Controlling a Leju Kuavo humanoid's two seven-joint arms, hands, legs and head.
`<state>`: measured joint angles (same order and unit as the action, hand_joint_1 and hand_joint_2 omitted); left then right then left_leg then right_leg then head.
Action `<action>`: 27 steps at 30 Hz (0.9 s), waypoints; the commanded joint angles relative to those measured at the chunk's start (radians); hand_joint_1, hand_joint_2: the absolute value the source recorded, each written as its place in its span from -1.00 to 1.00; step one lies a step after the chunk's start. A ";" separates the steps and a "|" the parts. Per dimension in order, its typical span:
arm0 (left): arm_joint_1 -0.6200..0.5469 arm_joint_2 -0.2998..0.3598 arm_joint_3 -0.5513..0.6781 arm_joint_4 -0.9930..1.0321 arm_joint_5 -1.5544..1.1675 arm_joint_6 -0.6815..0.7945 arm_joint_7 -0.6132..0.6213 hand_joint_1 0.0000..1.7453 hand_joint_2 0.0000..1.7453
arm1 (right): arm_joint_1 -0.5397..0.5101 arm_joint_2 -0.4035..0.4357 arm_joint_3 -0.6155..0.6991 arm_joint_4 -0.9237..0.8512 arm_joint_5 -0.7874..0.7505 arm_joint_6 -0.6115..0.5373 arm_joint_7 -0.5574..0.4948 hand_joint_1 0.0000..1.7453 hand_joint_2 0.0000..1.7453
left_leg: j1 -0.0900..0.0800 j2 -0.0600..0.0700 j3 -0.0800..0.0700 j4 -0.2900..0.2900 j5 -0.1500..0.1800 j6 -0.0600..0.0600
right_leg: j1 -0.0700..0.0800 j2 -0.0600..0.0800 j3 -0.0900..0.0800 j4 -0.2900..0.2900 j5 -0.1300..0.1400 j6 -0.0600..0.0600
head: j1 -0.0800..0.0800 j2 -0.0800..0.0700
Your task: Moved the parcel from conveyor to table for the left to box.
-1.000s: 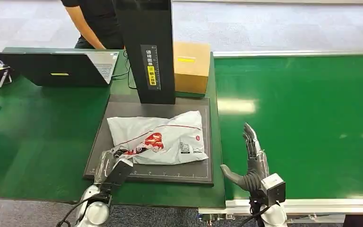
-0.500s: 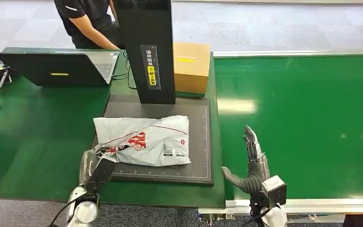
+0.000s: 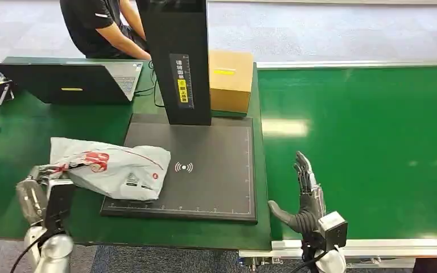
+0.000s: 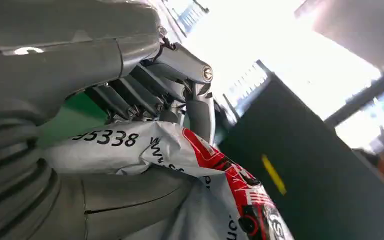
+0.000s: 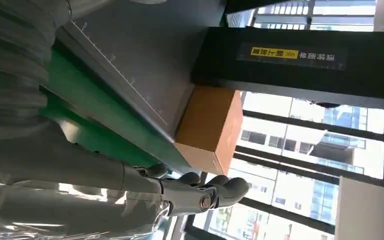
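Parcel (image 3: pixel 111 168) half off scan mat (image 3: pixel 205 170), long way pointing left from mat. Left hand (image 3: pixel 40 190) pinches parcel's left end, fingers clamped on it. Right hand (image 3: pixel 304 190) right of mat, fingers apart, holding nothing, farther away.

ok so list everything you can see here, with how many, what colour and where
parcel: one, white with red print, half on the dark mat's left edge, half over the table
scanner mat: one, dark grey, table centre
scanner column: one, black, behind the mat
cardboard box: one, brown, right of the column
laptop: one, dark, back left of the table
conveyor: one, green, right side
person: one, black shirt, behind the laptop
left hand: grips the parcel's corner
right hand: open, upright at the conveyor's edge
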<state>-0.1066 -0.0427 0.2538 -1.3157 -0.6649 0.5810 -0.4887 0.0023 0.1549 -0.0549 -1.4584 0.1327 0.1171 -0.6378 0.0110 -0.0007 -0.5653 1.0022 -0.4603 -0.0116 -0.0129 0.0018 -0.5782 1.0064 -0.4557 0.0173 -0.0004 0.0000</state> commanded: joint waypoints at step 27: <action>-0.117 -0.045 0.338 0.050 0.316 0.078 -0.173 -1.00 1.00 | -0.046 -0.006 -0.006 0.029 -0.019 -0.023 0.017 -1.00 1.00 | 0.000 -0.002 0.001 -0.001 0.000 0.001 | 0.001 -0.003 0.003 -0.002 0.000 -0.001 | 0.000 0.000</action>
<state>-0.2494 -0.0412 0.6898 -1.1833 -0.3771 0.6753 -0.6599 -0.0167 0.1549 -0.0546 -1.4610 0.1148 0.0931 -0.6298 0.0109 -0.0008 -0.5653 1.0025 -0.4603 -0.0116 -0.0130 0.0016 -0.5778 1.0064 -0.4557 0.0174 0.0000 0.0000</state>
